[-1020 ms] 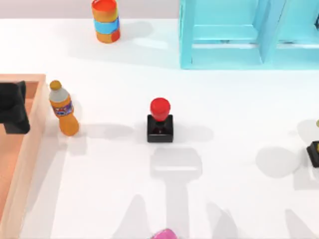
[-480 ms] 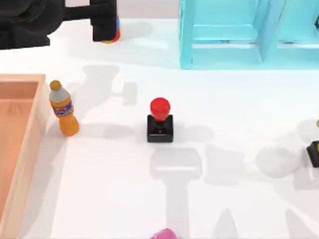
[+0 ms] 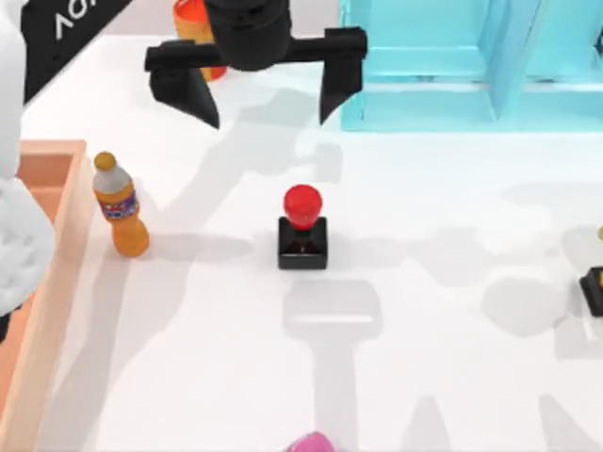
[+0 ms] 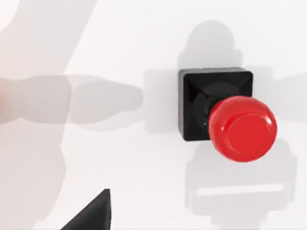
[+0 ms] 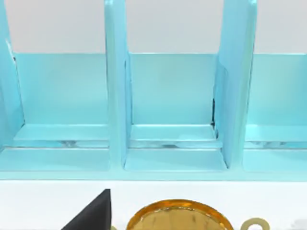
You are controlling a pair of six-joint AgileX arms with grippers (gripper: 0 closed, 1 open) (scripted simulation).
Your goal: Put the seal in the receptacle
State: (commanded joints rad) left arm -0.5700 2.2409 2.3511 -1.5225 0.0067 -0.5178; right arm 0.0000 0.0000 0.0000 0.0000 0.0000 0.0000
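The seal (image 3: 303,226), a red round knob on a black square base, stands upright near the middle of the table. The left wrist view looks down on the seal (image 4: 242,128). My left gripper (image 3: 267,118) hangs open behind the seal and above it, jaws spread wide and holding nothing; one fingertip (image 4: 93,215) shows in its wrist view. The receptacle (image 3: 58,155), a peach-orange wooden box, lies at the table's left edge, partly under my left arm. A finger (image 5: 93,214) of my open right gripper shows in the right wrist view, facing the cyan shelf.
An orange bottle (image 3: 121,209) stands between the receptacle and the seal. A cyan shelf unit (image 3: 452,66) fills the back right. An orange-and-blue can (image 3: 191,24) is at the back. A black-based gold trophy cup sits at the right edge, its round rim (image 5: 180,216) in the right wrist view.
My left gripper has swung from over the receptacle to the back of the table, then right, and now hangs open behind the seal. The seal has not moved.
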